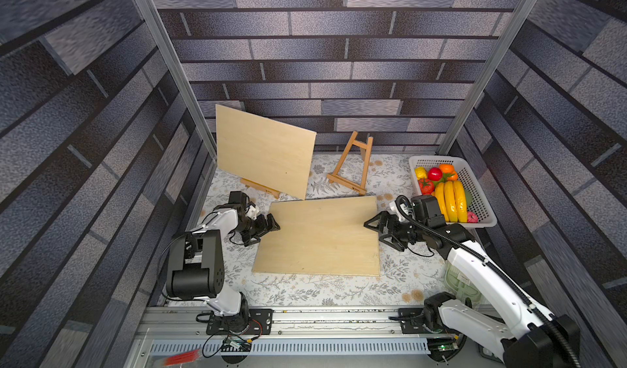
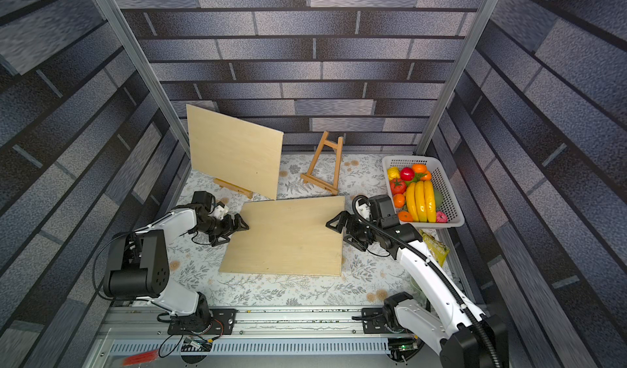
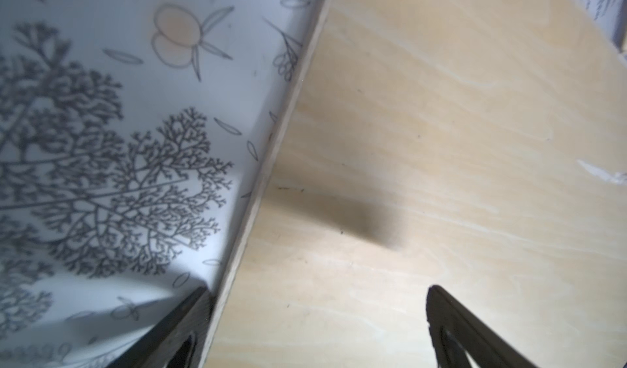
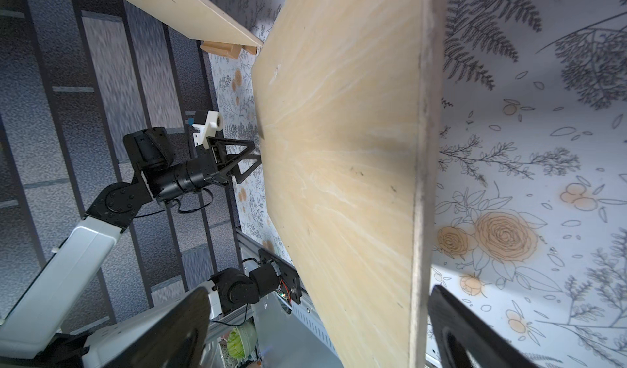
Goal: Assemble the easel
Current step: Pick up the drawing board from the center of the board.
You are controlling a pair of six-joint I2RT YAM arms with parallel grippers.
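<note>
A bare wooden board [image 1: 319, 237] [image 2: 288, 237] lies flat in the middle of the floral tablecloth. An empty small wooden easel [image 1: 351, 164] [image 2: 322, 164] stands behind it. At the back left a second board [image 1: 264, 150] leans upright on another easel [image 1: 259, 188]. My left gripper [image 1: 268, 231] [image 3: 319, 315] is open and straddles the flat board's left edge [image 3: 258, 206]. Opposite it, my right gripper [image 1: 375, 233] [image 4: 319, 322] is open across the right edge [image 4: 420, 179]. Neither closes on the wood.
A white basket [image 1: 431, 159] of plastic fruit stands at the right, close behind the right arm. A green object [image 1: 464, 281] lies under that arm and a yellow-green packet [image 2: 436, 247] beside it. Brick-patterned walls enclose three sides; a metal rail [image 1: 305, 318] runs along the front.
</note>
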